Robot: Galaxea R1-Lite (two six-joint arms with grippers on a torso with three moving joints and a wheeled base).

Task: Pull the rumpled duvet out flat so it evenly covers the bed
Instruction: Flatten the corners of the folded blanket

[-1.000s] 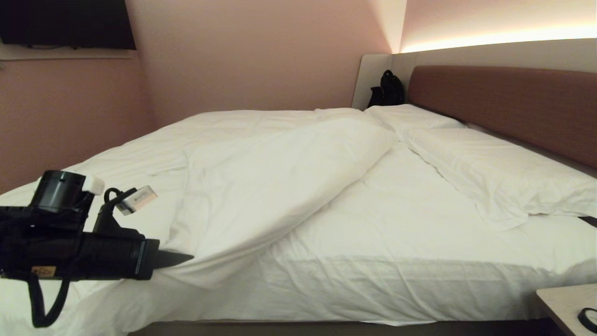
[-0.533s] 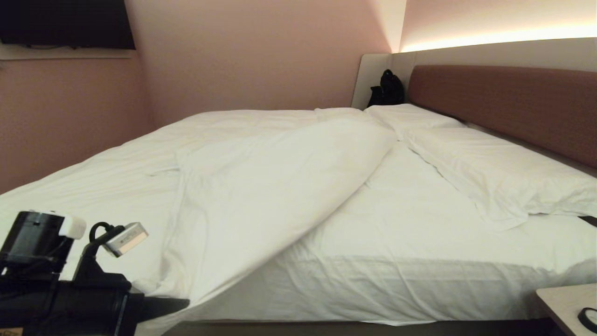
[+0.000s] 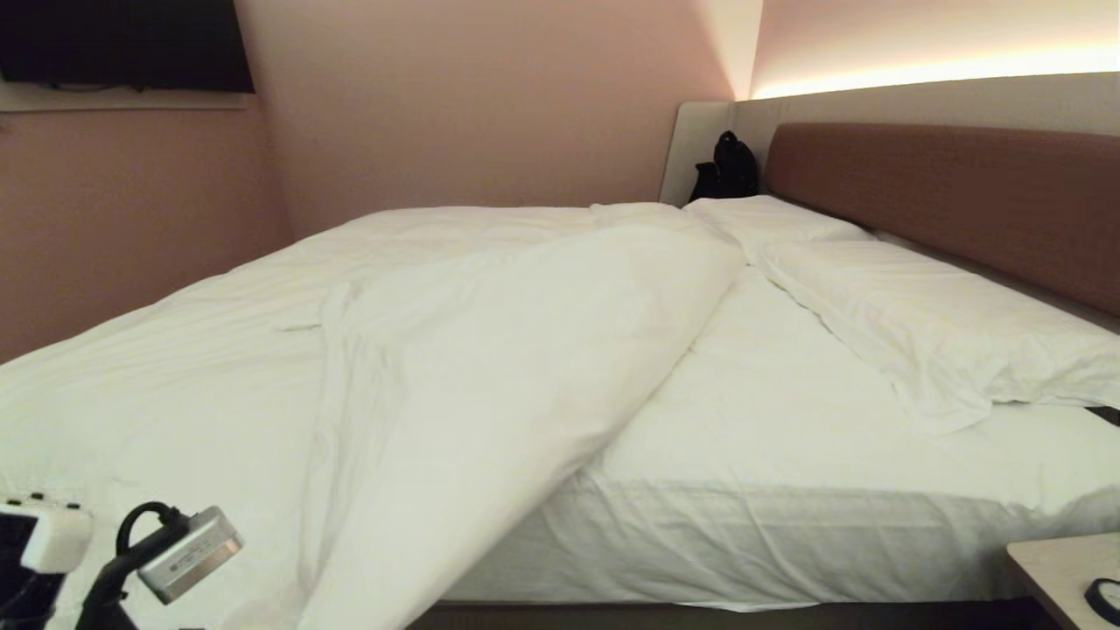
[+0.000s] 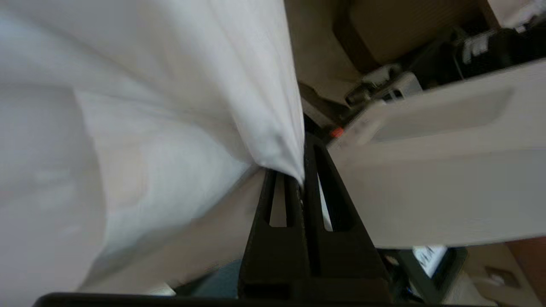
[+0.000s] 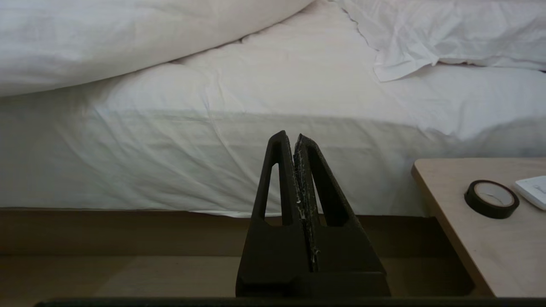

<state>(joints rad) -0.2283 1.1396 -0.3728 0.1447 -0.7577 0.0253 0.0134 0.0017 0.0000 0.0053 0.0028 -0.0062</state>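
At the near edge of the bed (image 3: 787,455), the duvet (image 3: 490,367) lies folded back diagonally, its corner hanging over the side, pinched in the left gripper (image 4: 301,181). The right gripper (image 5: 294,140), jaws pressed together and empty, hangs beside a wooden table (image 5: 460,238) bearing a tape roll (image 5: 491,198).

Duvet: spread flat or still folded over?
Folded over. The puffy white duvet lies doubled back diagonally, leaving the taut white fitted sheet bare beside the flat white pillows. The left tool pinches its edge.
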